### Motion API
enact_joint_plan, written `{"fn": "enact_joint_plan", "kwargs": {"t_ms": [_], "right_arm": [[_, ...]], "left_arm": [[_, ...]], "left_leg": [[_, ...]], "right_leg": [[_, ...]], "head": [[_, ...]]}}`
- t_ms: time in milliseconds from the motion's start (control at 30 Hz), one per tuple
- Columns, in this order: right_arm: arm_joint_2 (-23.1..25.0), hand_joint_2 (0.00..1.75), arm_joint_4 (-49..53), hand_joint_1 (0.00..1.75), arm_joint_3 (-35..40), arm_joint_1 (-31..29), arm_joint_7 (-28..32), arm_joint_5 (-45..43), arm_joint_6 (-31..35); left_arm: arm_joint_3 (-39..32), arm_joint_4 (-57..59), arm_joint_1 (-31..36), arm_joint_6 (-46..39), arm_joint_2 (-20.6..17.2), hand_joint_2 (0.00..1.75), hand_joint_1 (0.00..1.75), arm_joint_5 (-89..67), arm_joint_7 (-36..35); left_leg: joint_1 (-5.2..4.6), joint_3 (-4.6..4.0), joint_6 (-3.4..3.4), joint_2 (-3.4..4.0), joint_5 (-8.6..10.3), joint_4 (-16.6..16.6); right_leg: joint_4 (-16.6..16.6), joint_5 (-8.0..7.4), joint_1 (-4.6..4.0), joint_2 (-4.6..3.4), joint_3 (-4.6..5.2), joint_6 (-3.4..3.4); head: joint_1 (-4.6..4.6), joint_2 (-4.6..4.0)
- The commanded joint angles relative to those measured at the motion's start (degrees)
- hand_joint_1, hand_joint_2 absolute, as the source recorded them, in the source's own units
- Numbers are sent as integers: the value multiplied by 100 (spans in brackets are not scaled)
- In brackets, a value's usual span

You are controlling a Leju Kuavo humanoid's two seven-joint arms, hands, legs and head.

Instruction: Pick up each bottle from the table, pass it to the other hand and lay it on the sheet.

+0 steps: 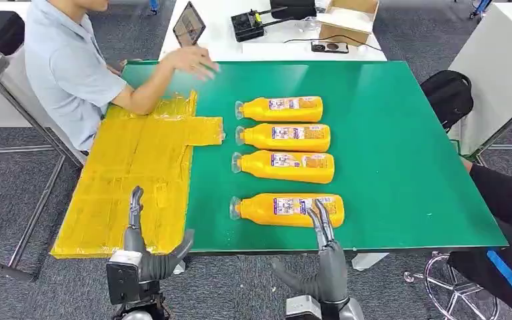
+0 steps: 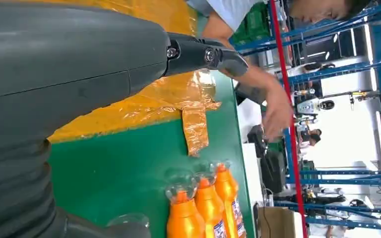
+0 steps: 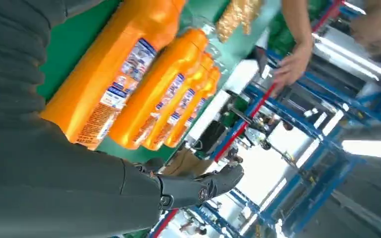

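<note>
While four orange plastic bottles with clear caps lie side by side on the green table (image 1: 400, 133), the head view shows the right hand (image 1: 327, 250) raised at the table's near edge, fingers apart and empty, its tips just over the base end of the nearest orange bottle (image 1: 287, 209); the left hand (image 1: 143, 257) waits spread and empty above the crinkled yellow plastic sheet (image 1: 133, 173), where a person's arm (image 1: 167, 80) reaches across the far end. From the left wrist, three bottle necks line up beyond the sheet's torn edge. From the right wrist, the nearest bottle (image 3: 114, 74) lies close under the palm. A sound grasp would likely wrap the bottle's middle, leaving one end free for the handover. All bottles look full of orange liquid and capped; nothing lies on the sheet yet.
</note>
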State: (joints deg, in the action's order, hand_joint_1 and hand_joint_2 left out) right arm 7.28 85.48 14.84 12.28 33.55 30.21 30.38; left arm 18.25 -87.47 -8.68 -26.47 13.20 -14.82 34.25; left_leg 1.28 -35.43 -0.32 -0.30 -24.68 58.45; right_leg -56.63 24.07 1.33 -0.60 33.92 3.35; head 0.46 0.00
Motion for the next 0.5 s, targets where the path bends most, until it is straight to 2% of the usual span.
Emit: {"fn": "enact_joint_plan", "kwargs": {"t_ms": [33,67,133,200,367,500], "right_arm": [[-633,175,-1158,0,-41,-377,-1101,1977,571],[-633,175,-1158,0,-41,-377,-1101,1977,571],[-679,175,-1178,0,-158,-448,-1505,2452,658],[-704,175,-985,0,-353,-475,-1713,2568,697],[-877,175,-655,0,-705,-481,-2130,3072,348],[-910,175,-602,0,-816,-479,-2149,3122,348]], "left_arm": [[-168,308,123,128,23,175,0,47,25],[-168,308,123,128,23,175,0,47,25],[-189,260,95,146,43,175,0,19,12],[-246,234,67,53,77,175,0,-8,10],[-309,181,30,177,72,175,0,44,0],[-326,170,30,207,76,175,0,41,-5]], "left_leg": [[1,37,11,2,-4,-17],[0,31,10,3,-4,-14],[-1,35,12,4,-7,-13],[-2,17,7,2,-3,-7],[-4,22,9,3,-6,-7],[-5,20,9,0,-5,-5]], "right_leg": [[24,1,-5,6,-41,-13],[20,1,-4,4,-35,-12],[19,3,-4,3,-39,-14],[9,1,-1,2,-21,-8],[7,4,0,4,-24,-12],[6,5,1,6,-23,-11]], "head": [[0,0],[-2,0],[0,0],[0,0],[-2,0],[0,0]]}}
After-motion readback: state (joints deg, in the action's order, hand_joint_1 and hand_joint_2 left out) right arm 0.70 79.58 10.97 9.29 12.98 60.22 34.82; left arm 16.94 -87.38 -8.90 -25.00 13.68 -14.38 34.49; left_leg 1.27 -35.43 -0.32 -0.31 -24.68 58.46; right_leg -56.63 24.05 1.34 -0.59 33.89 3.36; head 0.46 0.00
